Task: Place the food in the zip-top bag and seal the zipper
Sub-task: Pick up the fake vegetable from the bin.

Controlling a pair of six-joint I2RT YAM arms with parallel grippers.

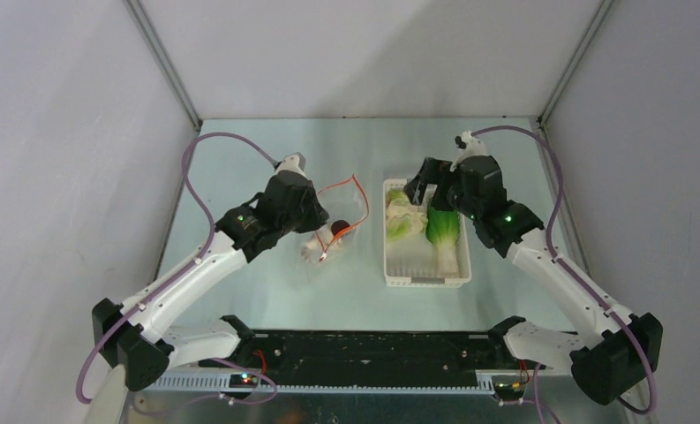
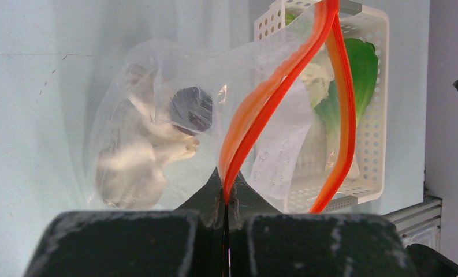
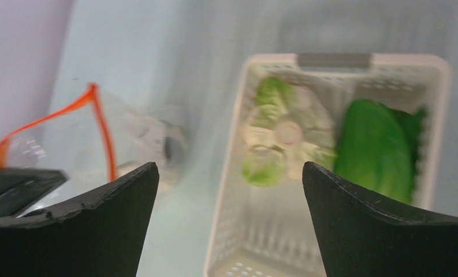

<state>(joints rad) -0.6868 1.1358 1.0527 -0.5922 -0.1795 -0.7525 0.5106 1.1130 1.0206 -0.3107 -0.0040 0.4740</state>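
Observation:
The clear zip-top bag [image 1: 328,231] lies left of the white basket [image 1: 424,278], its mouth held open. My left gripper [image 2: 225,193] is shut on one side of the red-orange zipper strip [image 2: 255,115]. Inside the bag are a dark brown ball [image 2: 190,108] and pale lumps [image 2: 131,164]. My right gripper [image 3: 229,167] is open and empty, above the basket's far end [image 1: 421,190]. In the basket [image 3: 232,231] lie the green bok choy [image 3: 379,144] and pale green lumps [image 3: 275,135]. The white slider is at the near end of the zipper strip.
Grey walls with metal corner posts [image 1: 165,66] enclose the pale green table [image 1: 267,291]. A black rail [image 1: 364,349] runs along the near edge between the arm bases.

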